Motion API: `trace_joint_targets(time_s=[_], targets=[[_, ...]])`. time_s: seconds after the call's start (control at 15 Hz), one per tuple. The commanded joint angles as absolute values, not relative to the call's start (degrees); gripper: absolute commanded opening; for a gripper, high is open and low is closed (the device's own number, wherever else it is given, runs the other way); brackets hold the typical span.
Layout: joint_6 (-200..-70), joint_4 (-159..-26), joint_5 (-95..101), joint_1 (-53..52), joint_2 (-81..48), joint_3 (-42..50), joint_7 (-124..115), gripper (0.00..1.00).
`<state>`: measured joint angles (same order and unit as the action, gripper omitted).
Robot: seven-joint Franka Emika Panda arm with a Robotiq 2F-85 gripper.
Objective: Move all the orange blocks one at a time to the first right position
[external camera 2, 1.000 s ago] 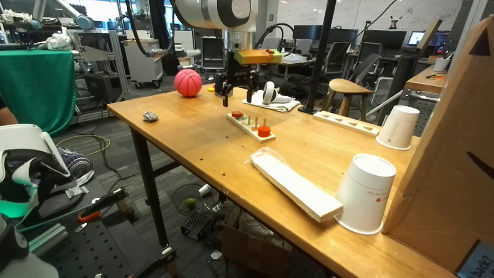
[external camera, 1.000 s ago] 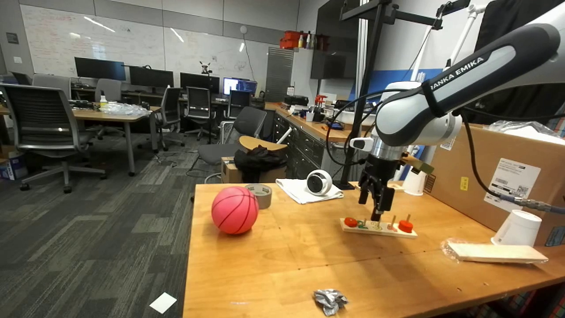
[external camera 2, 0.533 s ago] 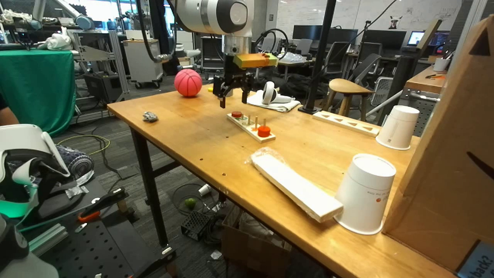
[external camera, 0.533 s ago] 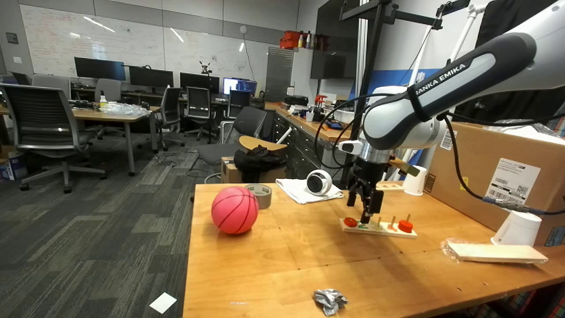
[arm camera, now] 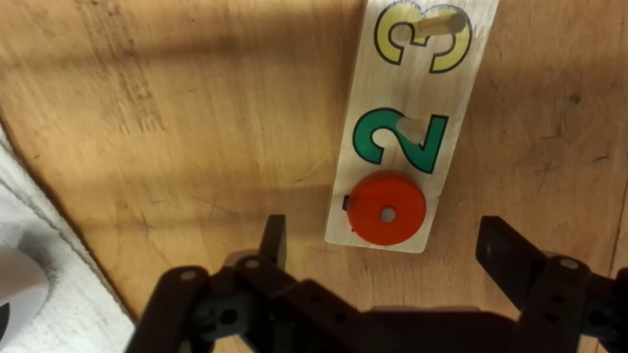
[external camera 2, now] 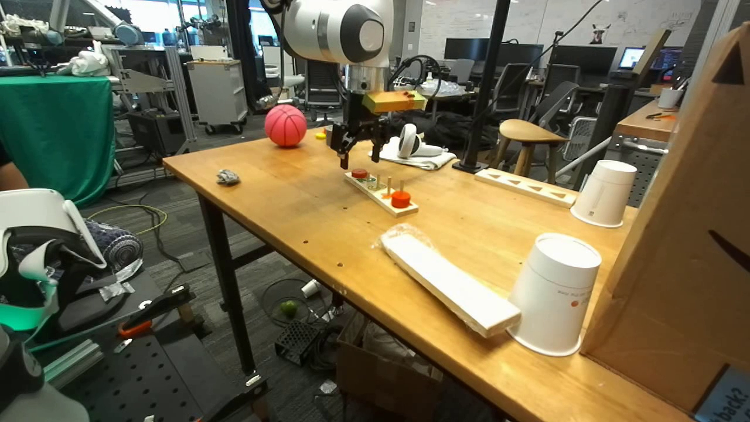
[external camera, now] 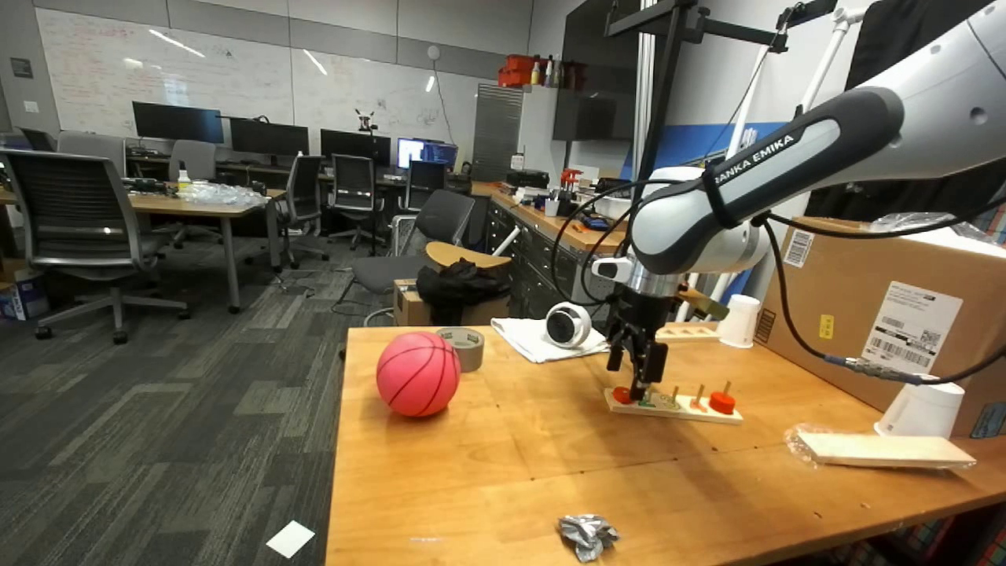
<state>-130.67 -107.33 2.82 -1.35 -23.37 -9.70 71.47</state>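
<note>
The fingers are wide apart and hold nothing. They hang above one end of the wooden board. On that end sits a round orange block, and the tip of a peg shows in its hole.

The next move turns on where this block lies from the fingers. In the wrist view it is in the middle of the gap, about as far from one tip as the other, and a little ahead of them. It is lower down too, and no finger seems to touch it. So I think the fingers need to go down, and maybe a bit forward, with one on each side.

The board's long way points away from the fingers, with a small slant. That means they would pinch across its thin way, which seems good, since the green number 2 and the next peg are not in the path.

In both exterior views, a thicker orange piece sits at the board's other end. I can't tell if it is one block or a few. I guess the lone one should go there. It should come straight up, or it may stick on its peg and drag the board over the counter.
</note>
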Motion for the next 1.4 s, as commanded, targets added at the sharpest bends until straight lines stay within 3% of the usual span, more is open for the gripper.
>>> trace_joint_targets(time_s=[0.0,0.2,0.27,0.33,0.8,1.33], targets=[[-128.8,-104.0,2.2,-1.0,-25.2,-9.9,72.5,1.0],[-128.6,-103.5,2.1,-0.9,-25.7,-9.9,72.5,1.0],[-128.6,-103.5,2.1,-0.8,-25.8,-9.9,72.5,0.94],[-128.4,-103.4,2.1,-0.8,-25.8,-10.0,72.5,0.75],[-128.2,-103.4,2.2,-0.7,-25.8,-9.9,72.5,0.2],[-127.3,-103.8,3.9,-1.2,-23.6,-9.0,71.0,0.17]])
